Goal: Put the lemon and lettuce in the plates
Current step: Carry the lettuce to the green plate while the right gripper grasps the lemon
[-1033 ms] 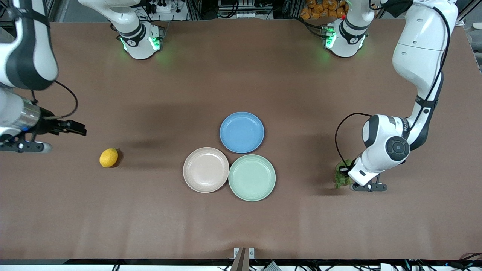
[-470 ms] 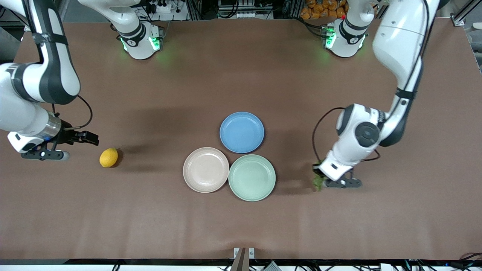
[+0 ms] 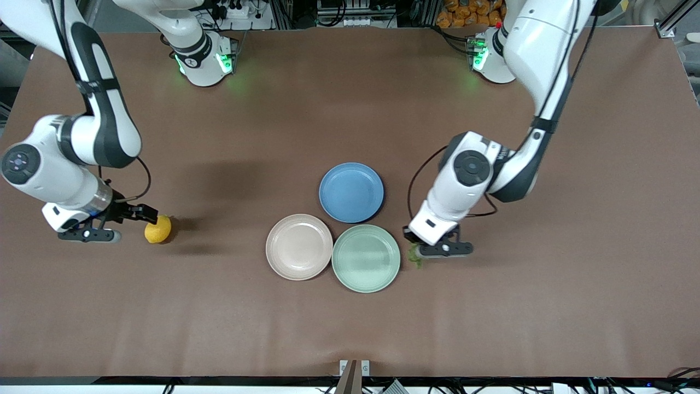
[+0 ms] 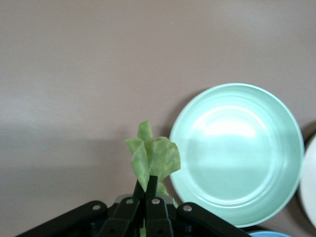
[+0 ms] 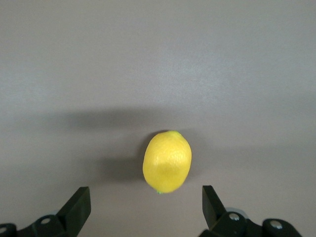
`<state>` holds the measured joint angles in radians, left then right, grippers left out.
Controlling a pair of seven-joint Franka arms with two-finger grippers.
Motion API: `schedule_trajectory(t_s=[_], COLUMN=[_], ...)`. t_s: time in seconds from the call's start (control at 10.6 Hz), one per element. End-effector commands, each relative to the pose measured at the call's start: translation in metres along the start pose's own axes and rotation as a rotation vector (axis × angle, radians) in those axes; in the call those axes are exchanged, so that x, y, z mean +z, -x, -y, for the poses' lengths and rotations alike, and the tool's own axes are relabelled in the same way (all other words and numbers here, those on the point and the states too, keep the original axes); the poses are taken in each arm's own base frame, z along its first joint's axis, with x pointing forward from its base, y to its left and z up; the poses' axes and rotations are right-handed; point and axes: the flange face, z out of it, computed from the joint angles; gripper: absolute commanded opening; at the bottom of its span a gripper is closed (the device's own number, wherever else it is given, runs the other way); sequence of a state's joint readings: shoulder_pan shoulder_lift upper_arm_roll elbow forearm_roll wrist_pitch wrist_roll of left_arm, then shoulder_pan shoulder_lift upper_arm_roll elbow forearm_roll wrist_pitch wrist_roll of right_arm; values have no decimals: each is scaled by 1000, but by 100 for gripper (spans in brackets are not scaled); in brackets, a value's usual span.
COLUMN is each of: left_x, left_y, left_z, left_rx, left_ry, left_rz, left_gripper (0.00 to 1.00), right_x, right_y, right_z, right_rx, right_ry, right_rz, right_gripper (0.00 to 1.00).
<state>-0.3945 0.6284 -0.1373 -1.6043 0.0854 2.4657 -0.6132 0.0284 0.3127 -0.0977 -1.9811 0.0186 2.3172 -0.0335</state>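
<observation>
The yellow lemon (image 3: pixel 158 229) (image 5: pixel 167 161) lies on the brown table toward the right arm's end. My right gripper (image 3: pixel 149 216) (image 5: pixel 144 203) hovers right beside it, open, with nothing between its fingers. The lettuce (image 3: pixel 415 257) (image 4: pixel 153 158) hangs pinched in my left gripper (image 3: pixel 414 249) (image 4: pixel 148 186), which is shut on it. It is over the table just off the mint green plate's (image 3: pixel 365 258) (image 4: pixel 237 153) rim, on the left arm's side. The beige-pink plate (image 3: pixel 299 247) (image 4: pixel 311 190) touches the green one, and both are bare.
A blue plate (image 3: pixel 351 192) sits farther from the front camera, touching only the green plate. The two arm bases (image 3: pixel 205 60) (image 3: pixel 492 57) stand along the table's back edge. Brown table (image 3: pixel 350 328) stretches all around the plates.
My left gripper has carried the lettuce from the left arm's end toward the green plate. My right gripper has swung in and down to the lemon.
</observation>
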Motion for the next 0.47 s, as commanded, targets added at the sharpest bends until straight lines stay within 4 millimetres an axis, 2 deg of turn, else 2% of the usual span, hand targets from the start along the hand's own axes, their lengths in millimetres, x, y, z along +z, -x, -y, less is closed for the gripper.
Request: schedule_trajectory(t_s=[0.0, 0.19, 0.38], left_x=[30, 35, 37], left_y=[2, 18, 29], left_z=[-26, -52, -68], left_rx=[-71, -156, -225], left_ry=[66, 122, 146], left_rz=[-62, -79, -78], left_gripper=[0, 0, 0], right_x=[42, 59, 71], right_y=[-5, -4, -3], right_z=[-4, -5, -8], right_rx=[14, 59, 40], right_ry=[5, -34, -49], right_rz=[-16, -9, 5], right_gripper=[100, 100, 100])
